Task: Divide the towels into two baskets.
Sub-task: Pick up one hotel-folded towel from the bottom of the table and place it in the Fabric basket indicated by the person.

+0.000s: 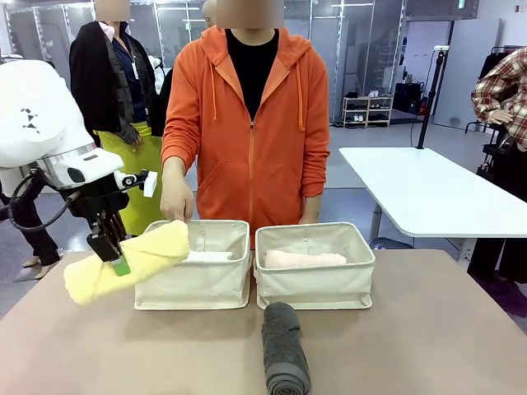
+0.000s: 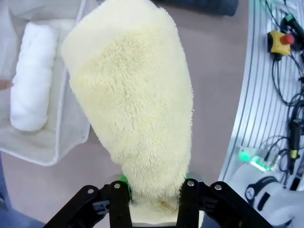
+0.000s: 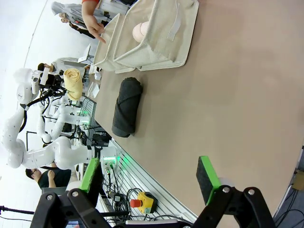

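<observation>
My left gripper (image 1: 115, 262) is shut on the pale yellow towel (image 1: 128, 261), holding it in the air just left of the left basket (image 1: 193, 284); in the left wrist view the yellow towel (image 2: 135, 109) rises from between my fingers. A white towel (image 2: 31, 83) lies inside the left basket (image 2: 71, 137), and a person's hand (image 1: 176, 199) points into that basket. The pale pink towel (image 1: 303, 259) lies in the right basket (image 1: 314, 284). The dark grey towel (image 1: 284, 348) lies on the table in front of the baskets. My right gripper (image 3: 149, 179) is open over bare table, far from the grey towel (image 3: 126, 107).
A person in an orange hoodie (image 1: 247, 123) stands behind the baskets at the far edge. A white table (image 1: 428, 193) stands behind to the right. The brown tabletop (image 1: 428, 346) has free room on the right and front left.
</observation>
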Robot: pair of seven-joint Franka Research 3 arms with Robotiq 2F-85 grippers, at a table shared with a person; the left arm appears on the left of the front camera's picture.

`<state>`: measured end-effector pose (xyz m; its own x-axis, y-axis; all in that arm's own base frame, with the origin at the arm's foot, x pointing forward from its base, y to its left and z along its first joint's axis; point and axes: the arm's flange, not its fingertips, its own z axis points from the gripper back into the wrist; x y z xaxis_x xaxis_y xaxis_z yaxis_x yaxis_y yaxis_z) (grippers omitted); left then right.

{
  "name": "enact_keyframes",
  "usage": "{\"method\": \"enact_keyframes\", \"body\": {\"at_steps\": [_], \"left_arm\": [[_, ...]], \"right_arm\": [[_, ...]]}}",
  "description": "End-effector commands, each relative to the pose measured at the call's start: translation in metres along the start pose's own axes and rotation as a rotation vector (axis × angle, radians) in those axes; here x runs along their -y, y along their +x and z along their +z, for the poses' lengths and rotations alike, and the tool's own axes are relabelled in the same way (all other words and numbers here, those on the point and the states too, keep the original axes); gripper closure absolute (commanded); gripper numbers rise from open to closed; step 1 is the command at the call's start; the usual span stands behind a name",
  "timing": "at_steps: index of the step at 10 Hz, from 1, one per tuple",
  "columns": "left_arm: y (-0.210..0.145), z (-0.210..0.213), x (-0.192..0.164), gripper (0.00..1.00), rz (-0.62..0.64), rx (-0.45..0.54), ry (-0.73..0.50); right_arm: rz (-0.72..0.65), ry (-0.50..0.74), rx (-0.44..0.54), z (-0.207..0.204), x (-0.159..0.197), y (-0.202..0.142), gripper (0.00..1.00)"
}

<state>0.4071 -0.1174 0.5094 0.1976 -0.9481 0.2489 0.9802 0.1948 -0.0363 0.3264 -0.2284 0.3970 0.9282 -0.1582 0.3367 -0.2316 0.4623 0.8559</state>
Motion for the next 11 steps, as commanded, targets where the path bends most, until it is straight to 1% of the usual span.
{"method": "enact_keyframes", "body": {"at_steps": [1, 3, 4, 5, 6, 7, 8, 9, 10, 11], "left_arm": [[-0.007, 0.003, 0.001, 0.78, 0.05, 0.011, 0.001], [-0.007, 0.003, 0.001, 0.78, 0.05, 0.011, 0.001], [-0.002, -0.001, -0.001, 0.6, 0.01, 0.0, -0.004], [0.012, 0.002, 0.007, 0.6, -0.135, -0.086, 0.056], [0.025, 0.006, -0.003, 0.6, -0.223, -0.114, 0.146], [0.038, 0.007, -0.027, 0.6, -0.269, -0.134, 0.158], [0.049, 0.004, -0.047, 0.6, -0.337, -0.188, 0.179], [0.058, -0.002, -0.072, 0.6, -0.351, -0.227, 0.21], [0.067, -0.01, -0.093, 0.6, -0.37, -0.226, 0.206], [0.078, -0.019, -0.113, 0.6, -0.401, -0.201, 0.183]], "right_arm": [[0.004, 0.0, -0.005, 0.0, -0.002, -0.001, 0.0], [0.004, 0.0, -0.005, 0.0, -0.002, -0.001, 0.0], [0.004, 0.0, -0.005, 0.0, -0.002, -0.001, 0.0], [0.004, 0.0, -0.005, 0.0, -0.002, -0.001, 0.0], [0.004, 0.0, -0.005, 0.0, -0.002, -0.001, 0.0], [0.004, 0.0, -0.005, 0.0, -0.002, -0.001, 0.0], [0.004, 0.0, -0.005, 0.0, -0.002, -0.001, 0.0], [0.004, 0.0, -0.005, 0.0, -0.002, -0.001, 0.0], [0.004, 0.0, -0.005, 0.0, -0.002, -0.001, 0.0], [0.004, 0.0, -0.005, 0.0, -0.002, -0.001, 0.0]]}}
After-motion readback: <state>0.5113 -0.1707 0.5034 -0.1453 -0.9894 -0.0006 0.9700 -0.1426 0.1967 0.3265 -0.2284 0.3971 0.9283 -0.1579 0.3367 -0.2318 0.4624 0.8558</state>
